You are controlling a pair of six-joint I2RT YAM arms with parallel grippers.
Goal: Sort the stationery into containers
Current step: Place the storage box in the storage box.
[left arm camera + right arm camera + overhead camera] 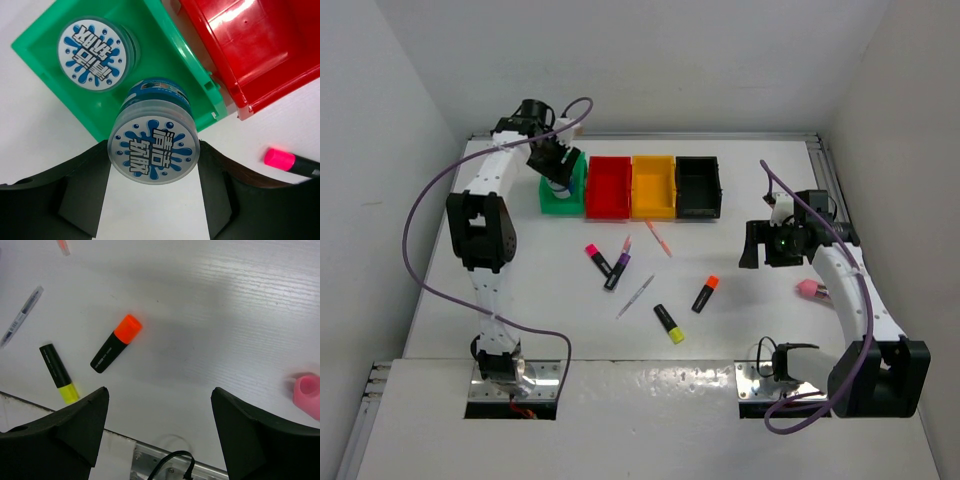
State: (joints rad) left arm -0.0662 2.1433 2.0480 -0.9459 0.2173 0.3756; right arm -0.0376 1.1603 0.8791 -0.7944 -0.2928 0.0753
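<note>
My left gripper is shut on a round blue-white tub, holding it over the near edge of the green bin. A second tub stands inside that bin. The red bin, yellow-orange bin and black bin stand in a row to its right. On the table lie highlighters with pink, purple, orange and yellow caps, a pink pen and a grey pen. My right gripper hangs open and holds nothing, left of the small pink block.
White walls close in the table on the left, back and right. A metal rail runs along the right edge. Purple cables loop beside both arms, and the base plates sit at the near edge.
</note>
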